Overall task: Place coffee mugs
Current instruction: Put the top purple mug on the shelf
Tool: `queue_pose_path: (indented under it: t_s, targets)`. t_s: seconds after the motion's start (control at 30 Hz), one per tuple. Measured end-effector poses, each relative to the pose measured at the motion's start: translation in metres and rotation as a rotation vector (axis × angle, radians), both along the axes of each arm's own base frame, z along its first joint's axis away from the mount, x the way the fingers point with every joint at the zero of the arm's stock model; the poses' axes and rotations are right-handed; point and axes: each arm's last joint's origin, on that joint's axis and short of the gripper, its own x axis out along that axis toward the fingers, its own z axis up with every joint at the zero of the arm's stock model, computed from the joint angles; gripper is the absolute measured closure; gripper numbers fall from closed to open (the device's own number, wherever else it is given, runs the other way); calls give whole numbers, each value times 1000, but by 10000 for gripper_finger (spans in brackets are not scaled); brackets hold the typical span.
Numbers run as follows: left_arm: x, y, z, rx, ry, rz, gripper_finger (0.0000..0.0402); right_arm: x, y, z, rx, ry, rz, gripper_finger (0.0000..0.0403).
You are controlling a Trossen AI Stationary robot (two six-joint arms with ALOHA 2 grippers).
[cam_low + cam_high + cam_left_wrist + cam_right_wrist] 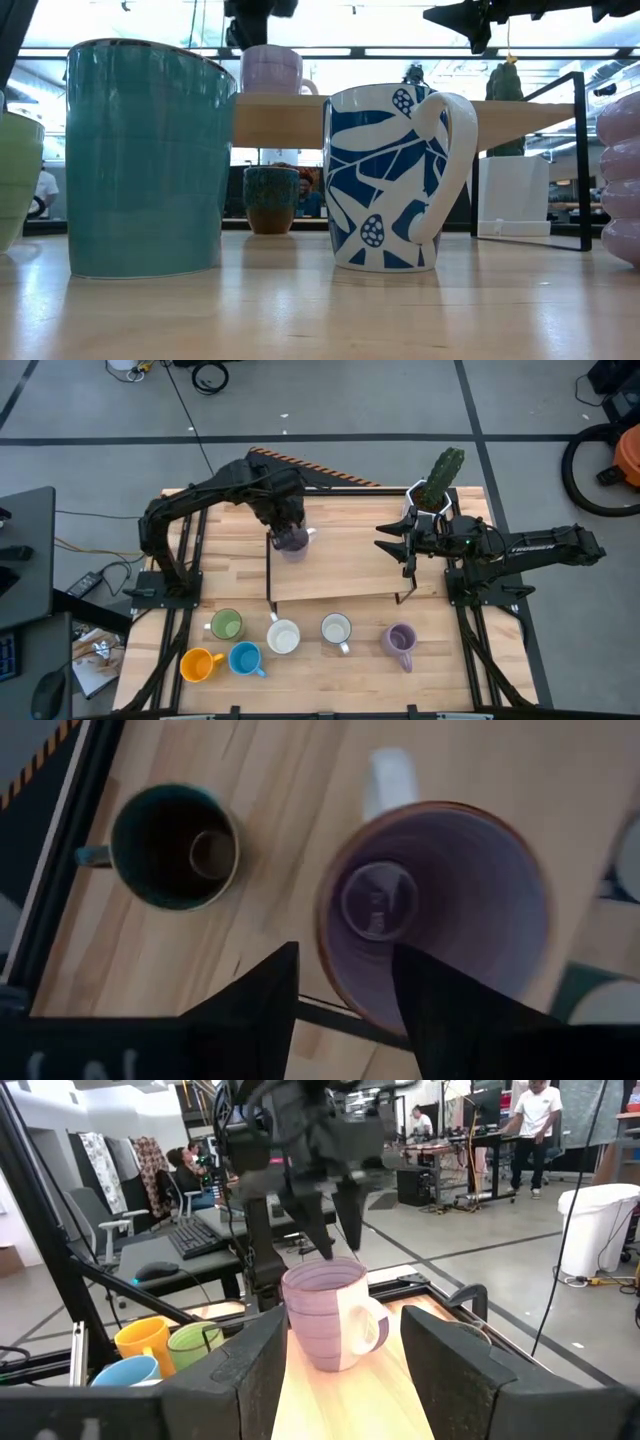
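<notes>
Lavender mug (291, 541) stands upright on shelf (350, 565); left hand (285, 518) directly above, fingers parted astride its rim.

High: straight down on whole pale wooden table (340, 680). Low: tabletop level, close. Wrist cams: both on lavender ribbed ceramic mug (440, 910), shared w/ high.

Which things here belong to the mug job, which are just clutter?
Job: lavender mug on the shelf, left gripper over it; green mug, orange mug, blue mug, two white mugs, second lavender mug on the table; dark mug behind the shelf.
Lying about: cactus pot; right gripper waits near it.
</notes>
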Motion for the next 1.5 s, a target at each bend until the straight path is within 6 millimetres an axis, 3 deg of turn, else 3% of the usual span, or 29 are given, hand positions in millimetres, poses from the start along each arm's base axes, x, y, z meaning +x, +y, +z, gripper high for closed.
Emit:
queue_pose_path:
  t_s: [0.2, 0.4, 0.6, 0.8, 0.9, 1.03, 1.27, 1.5]
  targets:
    - [-26, -7, 27, 33, -90, -65, 233, 0, 0, 0, 0, 1, 0, 199]
    - [-67, -15, 65, 98, -274, -140, 251, 11, -1, -7, 2, 60, -2, 199]
    - [-103, -16, 86, 151, -359, -165, 260, 37, -8, 5, -12, 147, -27, 199]
    - [-118, -24, 92, 188, -392, -177, 260, 70, -16, 17, -25, 245, 19, 199]
    - [-126, -33, 87, 201, -482, -224, 260, 82, -17, 23, -33, 279, 56, 199]
    - [-135, -40, 65, 202, -587, -204, 260, 91, -17, 31, -55, 298, 62, 199]
    - [-141, -50, 15, 230, -831, -187, 260, 104, -18, 42, -82, 311, 76, 199]
    - [-141, -51, -33, 239, -962, -244, 260, 122, -20, 47, -79, 392, 89, 199]
